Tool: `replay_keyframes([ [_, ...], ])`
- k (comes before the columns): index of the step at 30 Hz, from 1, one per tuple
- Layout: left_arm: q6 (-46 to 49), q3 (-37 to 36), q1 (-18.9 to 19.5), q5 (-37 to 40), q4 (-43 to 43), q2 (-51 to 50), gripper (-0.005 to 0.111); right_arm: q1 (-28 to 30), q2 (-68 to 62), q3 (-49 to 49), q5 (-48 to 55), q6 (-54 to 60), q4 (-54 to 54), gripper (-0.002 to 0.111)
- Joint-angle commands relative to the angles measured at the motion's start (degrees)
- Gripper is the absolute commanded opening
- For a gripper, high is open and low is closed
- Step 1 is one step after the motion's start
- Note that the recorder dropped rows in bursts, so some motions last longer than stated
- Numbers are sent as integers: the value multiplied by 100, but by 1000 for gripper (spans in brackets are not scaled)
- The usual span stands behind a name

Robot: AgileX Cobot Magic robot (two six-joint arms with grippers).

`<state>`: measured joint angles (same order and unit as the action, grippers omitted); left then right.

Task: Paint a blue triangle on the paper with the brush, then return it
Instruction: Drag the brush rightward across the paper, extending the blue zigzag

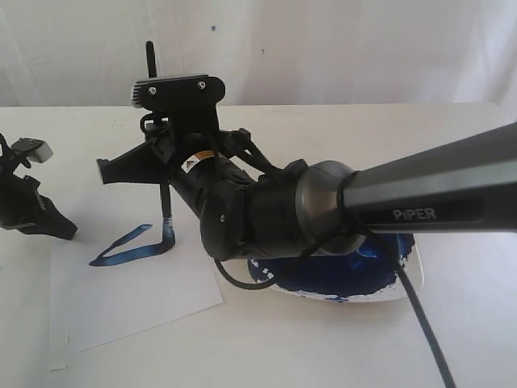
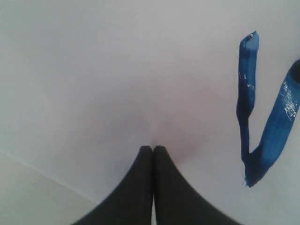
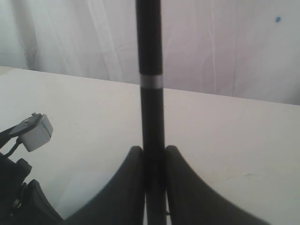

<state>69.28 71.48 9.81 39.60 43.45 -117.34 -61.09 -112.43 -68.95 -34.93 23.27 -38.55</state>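
Gripping the brush (image 1: 165, 198) upright in the right pincer (image 3: 151, 151) — tip down on the paper (image 1: 121, 299), at one end of the blue triangle (image 1: 129, 249). Holding the left pincer (image 2: 153, 149) pressed together by the paper's edge.

Matt white paper (image 1: 129, 307), wet-looking, streaky blue triangle (image 2: 247, 79), smooth, faintly glossy black brush (image 3: 150, 117)

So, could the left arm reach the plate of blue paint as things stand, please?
Probably not directly: the right arm, holding the brush upright on the paper, stretches across between the left gripper and the plate and hides much of it.
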Motion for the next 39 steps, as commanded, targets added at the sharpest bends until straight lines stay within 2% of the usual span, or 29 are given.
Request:
replay_keyframes([
  [1,-7,-9,-11,72,-130,-37,0,11,106,45,13,184,-84,0],
  [13,-7,-9,-11,72,-130,-37,0,-1,216,45,-522,181,-47,0],
  [20,-7,-9,-11,84,-130,-37,0,-1,-48,-77,-1040,-1142,1034,0],
  [39,-7,-9,-11,84,-130,-37,0,-1,-529,-372,-1022,-1152,998,0],
])
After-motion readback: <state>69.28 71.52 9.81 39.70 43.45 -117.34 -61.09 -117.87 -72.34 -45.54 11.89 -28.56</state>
